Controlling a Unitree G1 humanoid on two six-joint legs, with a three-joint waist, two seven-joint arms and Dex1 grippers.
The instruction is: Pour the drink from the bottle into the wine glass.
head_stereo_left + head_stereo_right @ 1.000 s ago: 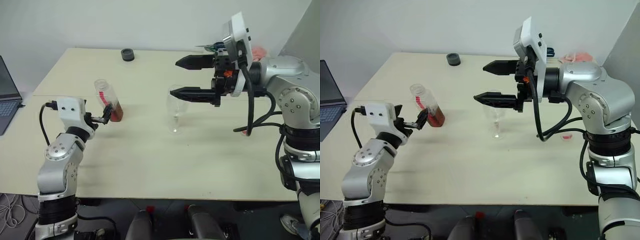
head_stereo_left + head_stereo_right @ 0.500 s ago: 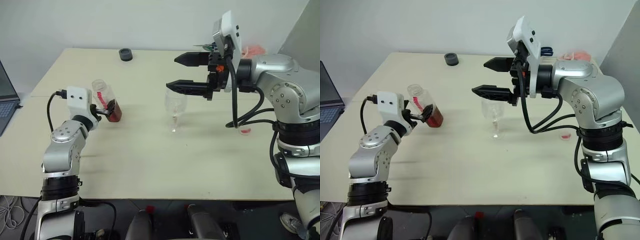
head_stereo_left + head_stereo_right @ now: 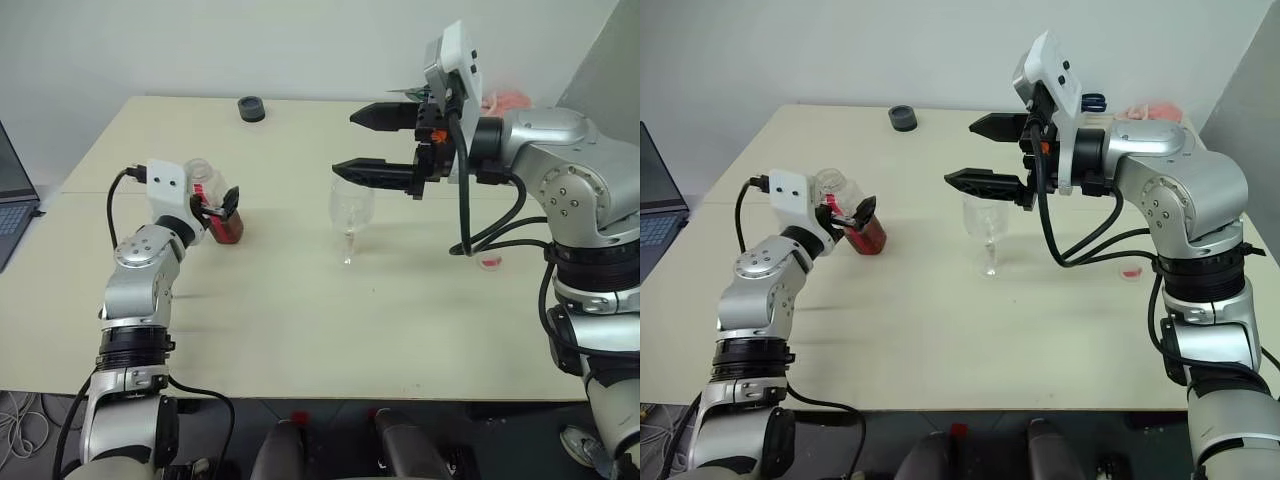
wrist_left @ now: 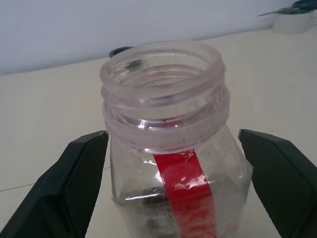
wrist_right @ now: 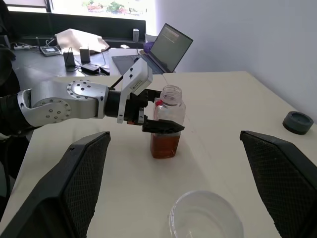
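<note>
Bottle (image 3: 214, 208) between open left gripper (image 3: 215, 205)

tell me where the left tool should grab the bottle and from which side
Grip the bottle on its straight body around the red label strip, just below the threaded neck, coming in level from the robot's side. It stands upright with no cap on, so a side grip keeps the drink in. The left tool is open with one finger on either side of the body.
</note>
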